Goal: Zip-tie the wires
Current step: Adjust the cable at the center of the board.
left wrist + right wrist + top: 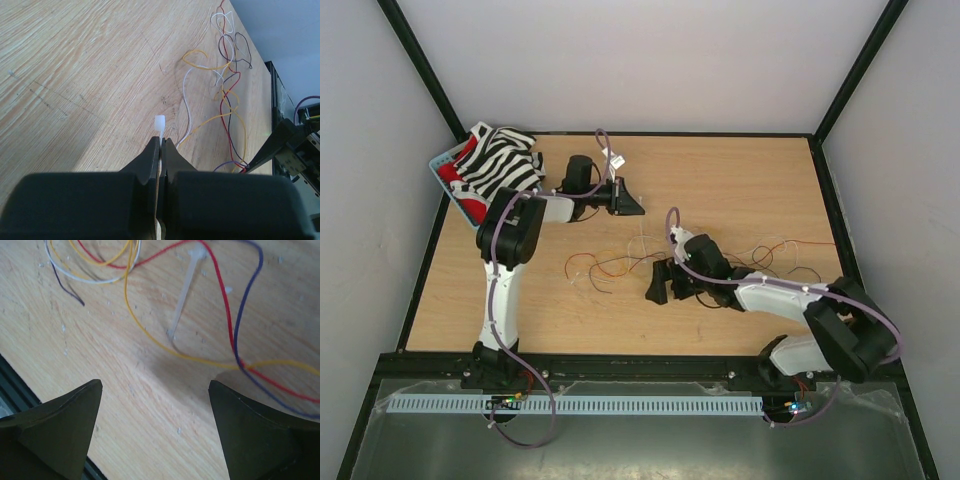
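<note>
- Left wrist view, nearest first: the left end effector has its jaws pressed together on the zip tie. The square white head pokes out just past the fingertips, and the strap runs between the pads.
- The held tie's long axis lies crosswise to the fingers.
- Ahead and to the right of those fingertips lie the wires, a loose tangle of yellow, red, white and dark strands. They are apart from the tie's head, and the nearest yellow and white loops end just beside the right fingertip.
- Right wrist view: the right end effector hangs over the tabletop with its jaws spread wide and nothing between them. Yellow, red and blue strands cross just beyond the right finger.
- Farther ahead of it a second whitish strip lies flat. It runs away from the fingers and leans slightly right, under the red strand.
- From the top external view, the strands spread between the two arms and trail off past the right one, so the right arm is nearer the bundle.
- My judgement: the coming move depends on the right arm gathering the strands so that the left can swing the tie's head rightward around them.
</note>
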`<state>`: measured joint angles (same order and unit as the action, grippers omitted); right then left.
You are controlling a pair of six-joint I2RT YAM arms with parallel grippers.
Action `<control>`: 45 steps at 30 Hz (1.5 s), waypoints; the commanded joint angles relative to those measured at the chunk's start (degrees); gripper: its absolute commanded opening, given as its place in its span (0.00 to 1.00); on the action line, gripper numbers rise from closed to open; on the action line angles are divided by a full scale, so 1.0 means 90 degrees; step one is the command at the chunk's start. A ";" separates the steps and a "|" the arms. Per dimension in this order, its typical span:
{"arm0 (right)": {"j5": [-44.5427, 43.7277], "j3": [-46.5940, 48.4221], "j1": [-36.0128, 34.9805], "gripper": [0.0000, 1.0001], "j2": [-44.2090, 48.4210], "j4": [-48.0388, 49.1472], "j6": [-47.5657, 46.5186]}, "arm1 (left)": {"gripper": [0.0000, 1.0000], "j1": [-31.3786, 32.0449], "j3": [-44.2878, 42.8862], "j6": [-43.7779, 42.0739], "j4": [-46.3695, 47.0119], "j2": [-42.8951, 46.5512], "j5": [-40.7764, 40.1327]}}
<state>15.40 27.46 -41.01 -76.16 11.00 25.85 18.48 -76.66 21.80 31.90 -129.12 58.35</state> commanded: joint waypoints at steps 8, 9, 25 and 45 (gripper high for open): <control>-0.0615 0.1349 -0.0042 1.00 -0.1529 -0.0016 -0.0480 | 0.00 0.0066 0.0128 -0.0257 0.0205 0.0308 0.0073; -0.0590 0.1468 -0.0042 0.99 -0.1631 0.0000 -0.0488 | 0.00 0.0066 0.0143 -0.0261 0.0199 0.0313 0.0070; -0.0812 0.2982 -0.0044 0.99 -0.3140 0.0124 -0.0606 | 0.00 0.0076 0.0239 -0.0301 0.0204 0.0304 0.0003; -0.0354 0.2865 -0.0042 0.99 -0.2646 0.0184 -0.0597 | 0.00 0.0036 0.0384 -0.0006 0.0205 0.0244 -0.0302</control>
<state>8.60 54.74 -41.01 -104.55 16.08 21.76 18.94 -73.49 21.32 32.27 -128.64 55.66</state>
